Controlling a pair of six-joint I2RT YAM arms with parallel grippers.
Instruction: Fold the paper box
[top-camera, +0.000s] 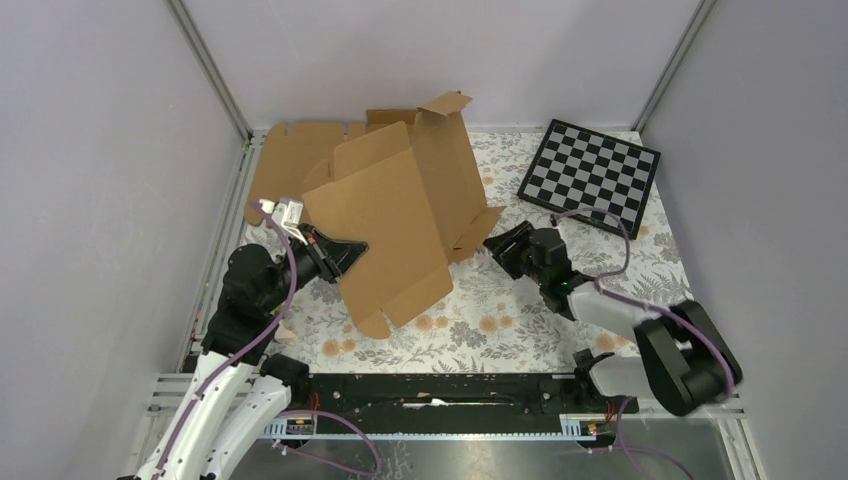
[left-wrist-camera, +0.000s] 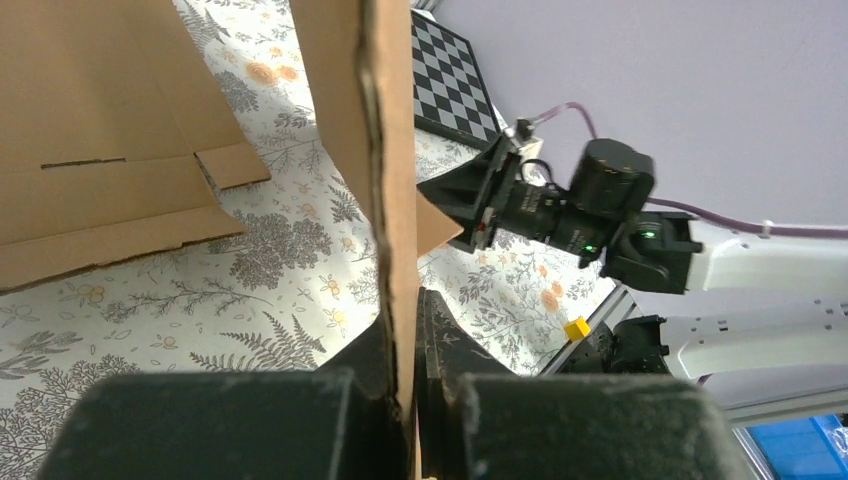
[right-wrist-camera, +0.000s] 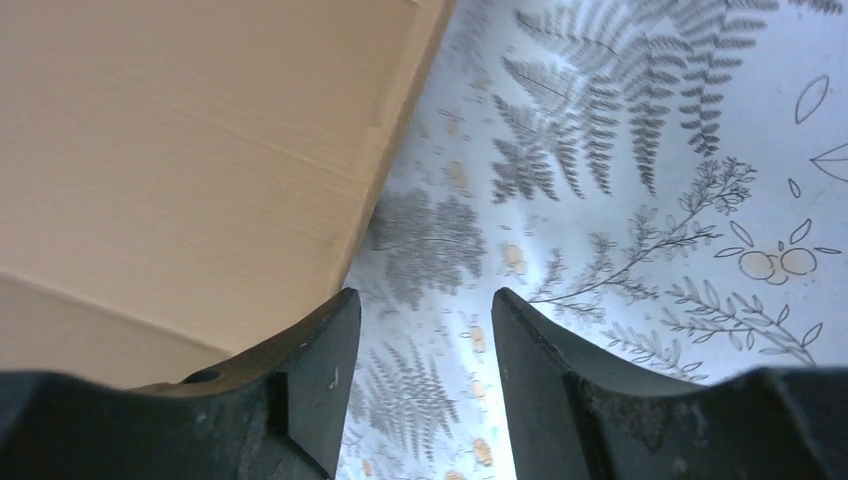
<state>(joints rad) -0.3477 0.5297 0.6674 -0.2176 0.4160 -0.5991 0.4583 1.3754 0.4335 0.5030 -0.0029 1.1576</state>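
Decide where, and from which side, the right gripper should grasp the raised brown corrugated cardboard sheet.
Take the small flap on the right edge of the raised brown corrugated cardboard sheet, coming from the right: it juts out free towards the open right gripper, while the left gripper clamps the opposite edge.

Top view: the raised plain brown corrugated cardboard paper box (top-camera: 390, 215) hides much of the flat brown cardboard sheet (top-camera: 285, 160) behind it, and the left claw (top-camera: 350, 250) shows a tip in front of the panel. Right wrist view: the box's blurred panel runs off top and left
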